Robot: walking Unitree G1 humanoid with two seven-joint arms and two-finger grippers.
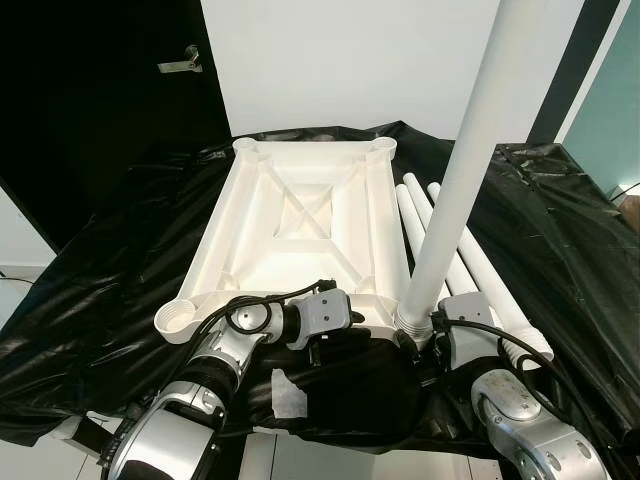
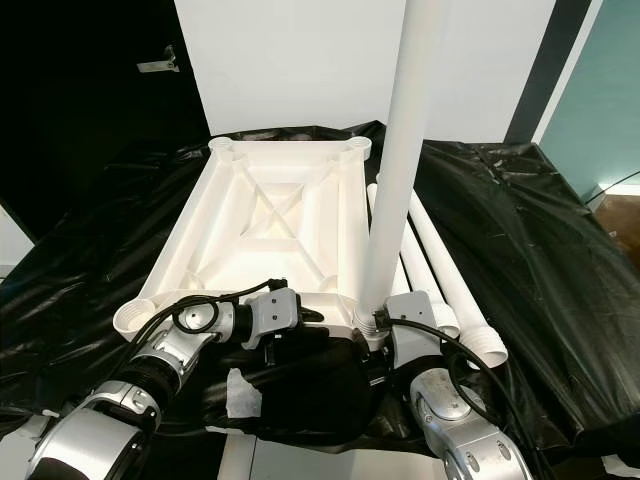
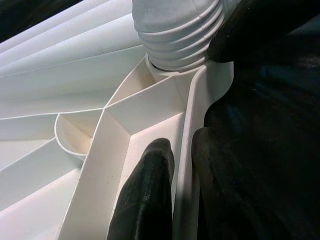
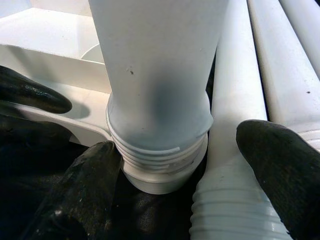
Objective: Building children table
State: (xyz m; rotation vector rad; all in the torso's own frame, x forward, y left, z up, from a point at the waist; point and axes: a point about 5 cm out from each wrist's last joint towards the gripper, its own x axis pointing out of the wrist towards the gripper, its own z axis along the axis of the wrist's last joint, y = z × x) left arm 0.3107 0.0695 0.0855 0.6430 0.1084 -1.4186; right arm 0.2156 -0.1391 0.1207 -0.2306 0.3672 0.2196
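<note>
Three spare legs (image 1: 470, 262) beside tabletop (image 1: 300, 215)

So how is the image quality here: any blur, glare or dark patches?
Left eye view: sharp; the white table top is bright, and the black sheet shows glossy glints. Right wrist view: the leg is soft, with a shadow near its threads. Left wrist view: the right side is almost black.

spare legs (image 1: 470, 265) crowd right (tabletop (image 1: 300, 215) left)

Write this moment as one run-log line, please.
left gripper: pinching tabletop rim | right gripper: around upright leg, jaws open | leg base at socket
</note>
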